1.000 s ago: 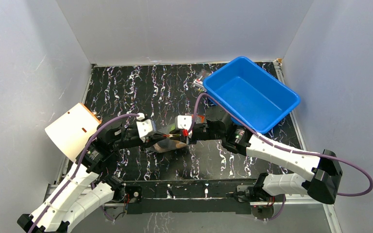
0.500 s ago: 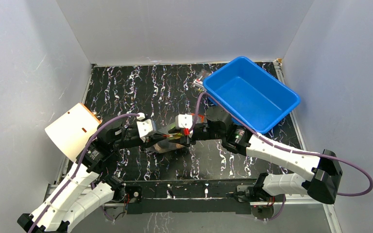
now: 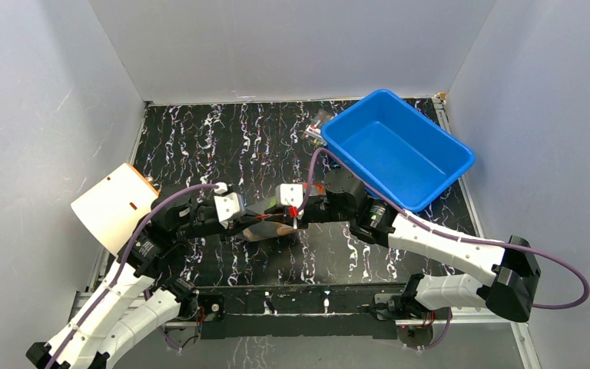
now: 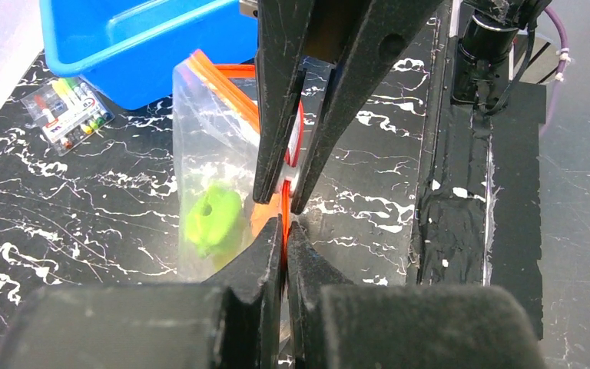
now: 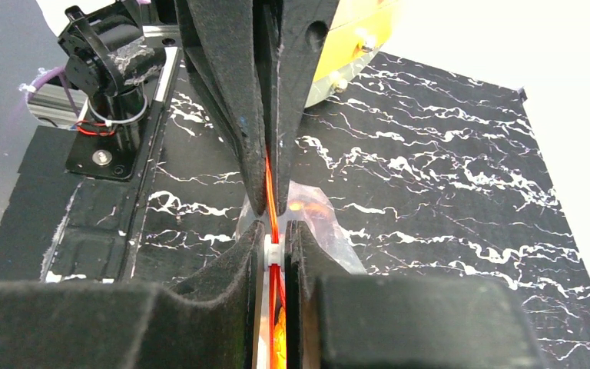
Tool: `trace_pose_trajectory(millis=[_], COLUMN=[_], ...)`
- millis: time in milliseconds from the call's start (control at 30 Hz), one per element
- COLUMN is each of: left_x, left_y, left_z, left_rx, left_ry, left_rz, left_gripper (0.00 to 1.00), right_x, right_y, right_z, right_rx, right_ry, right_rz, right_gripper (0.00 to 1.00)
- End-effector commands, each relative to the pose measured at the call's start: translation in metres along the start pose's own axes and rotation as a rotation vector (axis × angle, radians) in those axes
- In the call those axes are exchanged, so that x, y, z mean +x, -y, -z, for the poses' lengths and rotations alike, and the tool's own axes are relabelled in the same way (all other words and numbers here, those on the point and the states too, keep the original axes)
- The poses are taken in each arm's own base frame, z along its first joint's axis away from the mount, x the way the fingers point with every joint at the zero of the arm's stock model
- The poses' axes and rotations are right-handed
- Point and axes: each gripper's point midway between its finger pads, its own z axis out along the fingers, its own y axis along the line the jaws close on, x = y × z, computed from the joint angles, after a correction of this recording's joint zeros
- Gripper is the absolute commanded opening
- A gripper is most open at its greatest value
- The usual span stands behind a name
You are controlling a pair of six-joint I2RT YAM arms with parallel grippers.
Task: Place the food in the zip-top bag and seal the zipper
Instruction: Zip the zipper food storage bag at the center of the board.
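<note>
The clear zip-top bag [image 3: 270, 229] hangs between my two grippers at the table's front middle. In the left wrist view the bag [image 4: 200, 131] holds a green food piece [image 4: 213, 217] and an orange piece [image 4: 267, 214]. My left gripper [image 4: 284, 228] is shut on the red-orange zipper [image 4: 284, 209]. My right gripper [image 5: 274, 231] faces it tip to tip and is shut on the zipper's white slider [image 5: 273, 251]. In the top view the left gripper [image 3: 244, 221] and right gripper [image 3: 295, 219] pinch the bag's top edge from either side.
A blue bin [image 3: 353, 115] sits at the back right, tilted. A small clear packet of colourful sticks [image 4: 71, 108] lies beside it. A white and orange box-shaped object [image 3: 115, 206] is at the left, above the left arm.
My left gripper has drawn back slightly to the left. Both grippers stay shut on the bag's zipper edge.
</note>
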Motion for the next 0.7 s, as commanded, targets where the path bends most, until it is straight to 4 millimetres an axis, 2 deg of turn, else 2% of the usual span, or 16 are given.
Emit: trace_pose_trajectory(millis=[0, 300, 667], left_x=[-0.02, -0.032, -0.029], left_y=[0.004, -0.005, -0.016], left_z=[0.01, 0.023, 0.032], left_rx=[0.0, -0.089, -0.174], left_ry=[0.068, 0.087, 0.055], left_rz=[-0.07, -0.122, -0.128], left_gripper=[0.0, 0.0, 0.0], right_x=[0.002, 0.014, 0.029], right_y=[0.016, 0.023, 0.035], right_z=[0.01, 0.023, 0.049], right_rx=[0.076, 0.102, 0.145], right_ry=[-0.056, -0.128, -0.204], right_rz=[0.048, 0.061, 0.049], right_gripper=[0.0, 0.0, 0.0])
